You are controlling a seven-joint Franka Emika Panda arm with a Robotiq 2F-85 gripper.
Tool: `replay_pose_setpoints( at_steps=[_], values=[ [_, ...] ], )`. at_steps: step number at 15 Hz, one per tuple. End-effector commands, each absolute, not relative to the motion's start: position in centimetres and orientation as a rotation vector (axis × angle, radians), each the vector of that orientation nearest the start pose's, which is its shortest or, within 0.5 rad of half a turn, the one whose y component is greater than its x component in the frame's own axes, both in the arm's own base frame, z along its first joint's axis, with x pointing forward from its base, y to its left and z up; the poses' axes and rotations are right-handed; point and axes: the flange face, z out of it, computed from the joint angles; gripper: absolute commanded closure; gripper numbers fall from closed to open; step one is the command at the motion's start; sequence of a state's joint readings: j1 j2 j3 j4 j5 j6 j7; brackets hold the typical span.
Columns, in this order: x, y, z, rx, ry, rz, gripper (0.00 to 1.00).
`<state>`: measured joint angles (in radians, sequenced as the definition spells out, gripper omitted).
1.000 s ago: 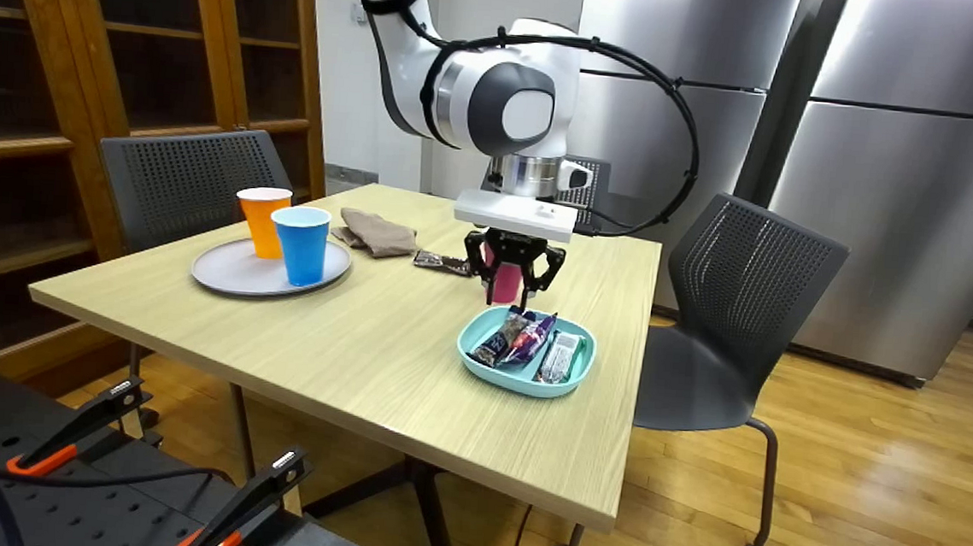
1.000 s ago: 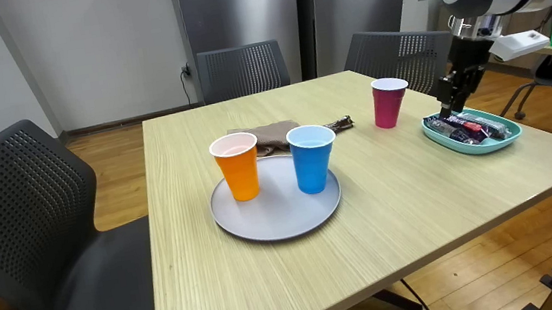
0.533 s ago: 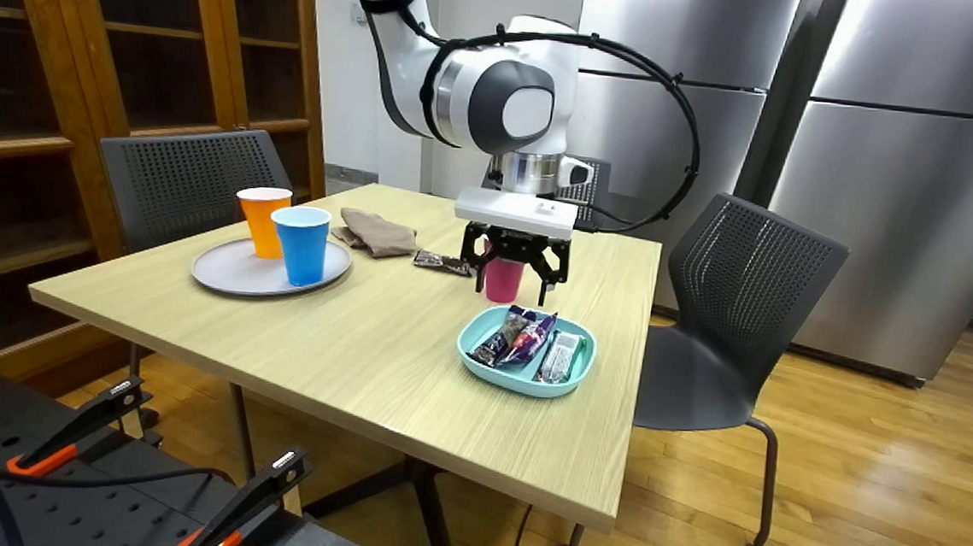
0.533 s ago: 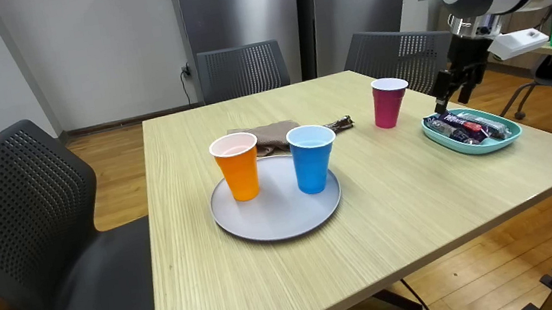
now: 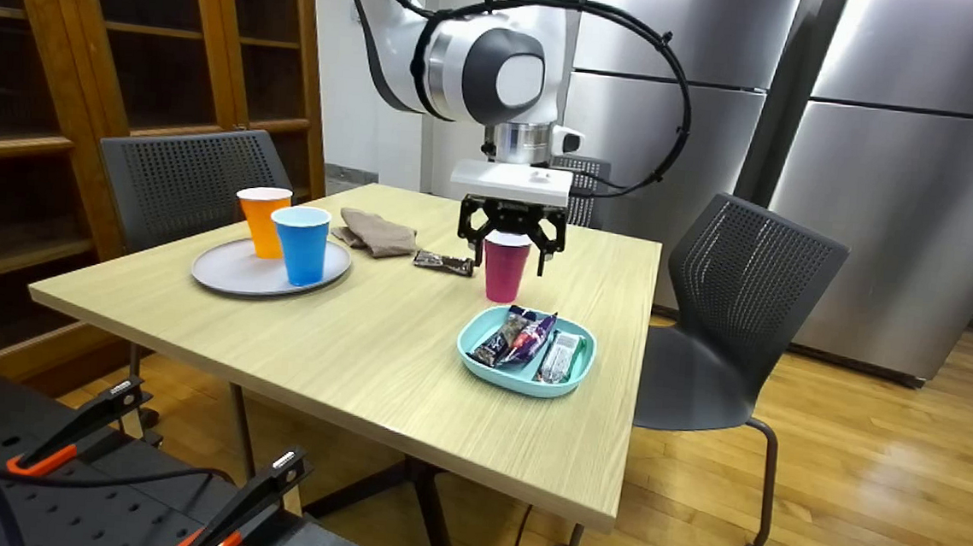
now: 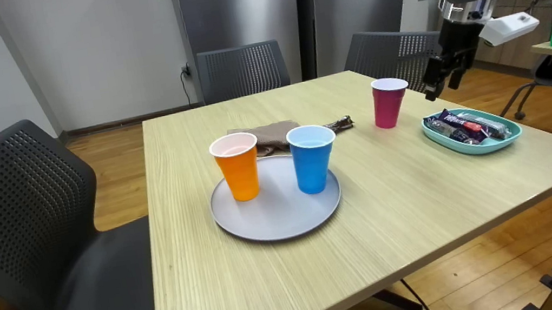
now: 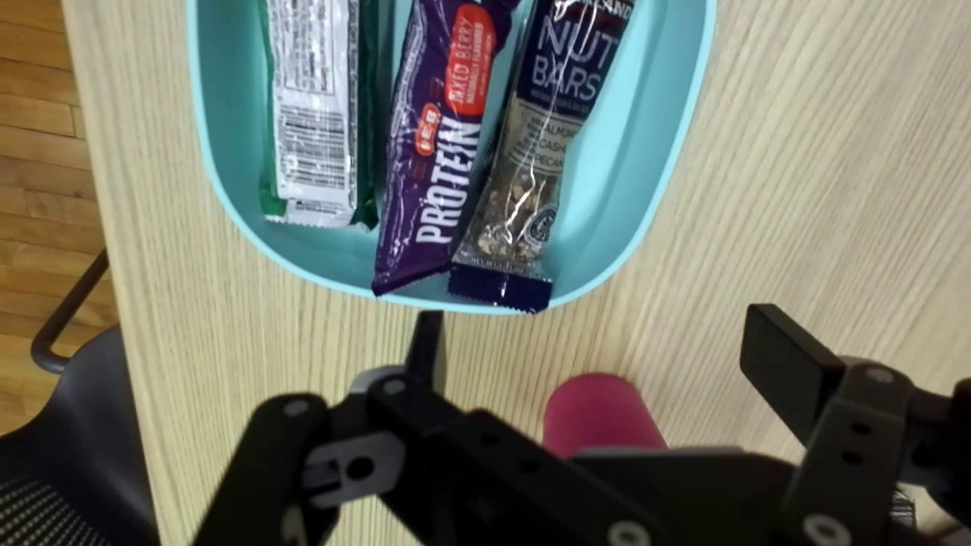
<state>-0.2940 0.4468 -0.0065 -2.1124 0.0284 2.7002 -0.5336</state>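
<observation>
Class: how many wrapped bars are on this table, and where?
4: purple bar, nut bar and green-edged bar in the turquoise tray; dark bar near the brown cloth, which could hide more.

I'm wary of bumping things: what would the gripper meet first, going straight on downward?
Probably the nut bar or the rim of the turquoise tray; depth is unclear, so perhaps the tabletop beside it.
</observation>
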Motion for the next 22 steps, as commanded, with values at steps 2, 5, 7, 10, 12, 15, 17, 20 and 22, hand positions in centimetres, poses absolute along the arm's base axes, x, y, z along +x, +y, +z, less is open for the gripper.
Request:
replay_pose_setpoints(
  at_steps=[2, 5, 7, 10, 12, 15, 17, 20, 22],
  values=[
    [57.4, -15.7, 24.6, -3.186, -0.448, -0.289, 0.00],
    [58.5, -14.0, 25.5, -3.165, -0.626, -0.325, 0.00],
    [59.2, -12.9, 25.5, -3.151, -0.737, -0.338, 0.00],
    [60.6, -11.2, 25.3, -3.117, -0.833, -0.364, 0.00],
    [61.6, -10.2, 25.2, -3.108, -0.872, -0.369, 0.00],
    [63.3, -9.3, 24.4, -3.100, -0.907, -0.365, 0.00],
    [64.6, -8.8, 23.7, -3.094, -0.926, -0.359, 0.00],
    [66.5, -8.2, 22.4, -3.086, -0.959, -0.357, 0.00],
    [67.6, -7.8, 21.7, -3.082, -0.976, -0.356, 0.00]
  ],
)
